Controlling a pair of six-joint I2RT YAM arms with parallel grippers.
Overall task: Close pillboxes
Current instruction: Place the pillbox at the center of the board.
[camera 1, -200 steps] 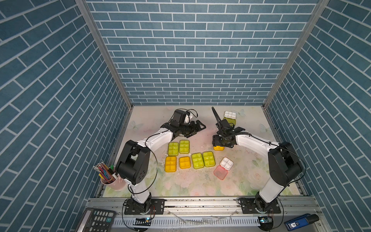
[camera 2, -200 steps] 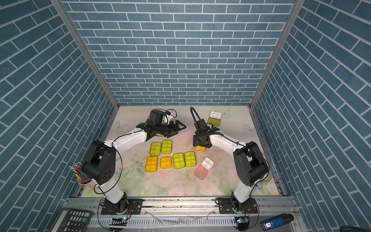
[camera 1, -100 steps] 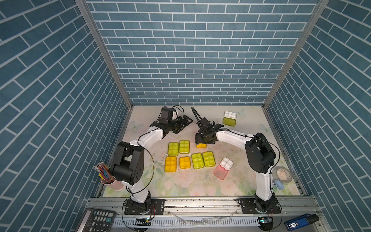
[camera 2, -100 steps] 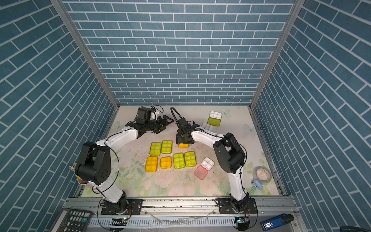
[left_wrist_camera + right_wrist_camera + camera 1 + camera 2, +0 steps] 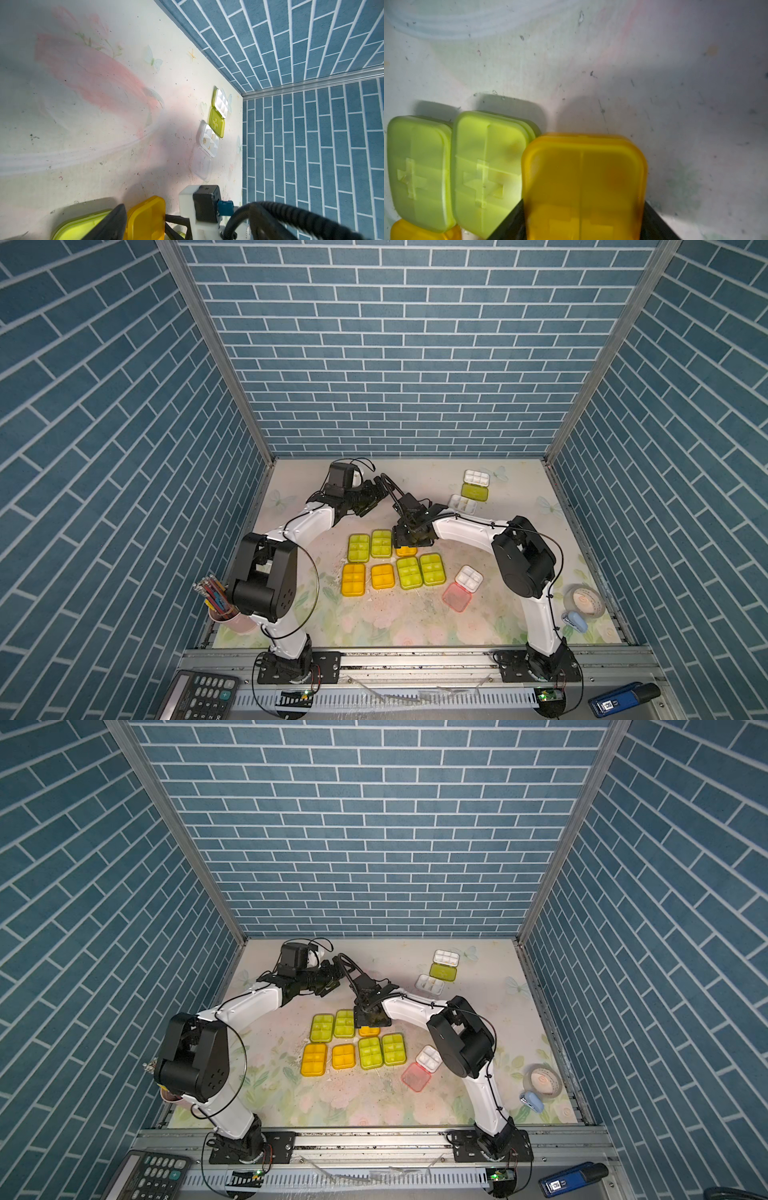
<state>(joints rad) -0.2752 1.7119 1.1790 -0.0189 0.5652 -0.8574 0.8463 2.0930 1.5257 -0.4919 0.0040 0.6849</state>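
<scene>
My right gripper is shut on an orange-yellow pillbox with its lid down, one black finger on each long side. It holds the box low over the mat, right beside two closed lime green pillboxes; in both top views only an orange edge shows under the wrist. My left gripper hangs open and empty behind them, pointing at the right wrist. In front lie several more closed pillboxes. Three pillboxes lie open: pink-lidded, lime-lidded, clear-lidded.
A pink cup of pencils stands at the front left by the left arm's base. A tape roll and a small blue object lie at the front right. Blue brick walls enclose the mat on three sides.
The right gripper has carried the orange-yellow pillbox leftward, from right of centre to beside the two green boxes. The left gripper has drawn back to the left.
</scene>
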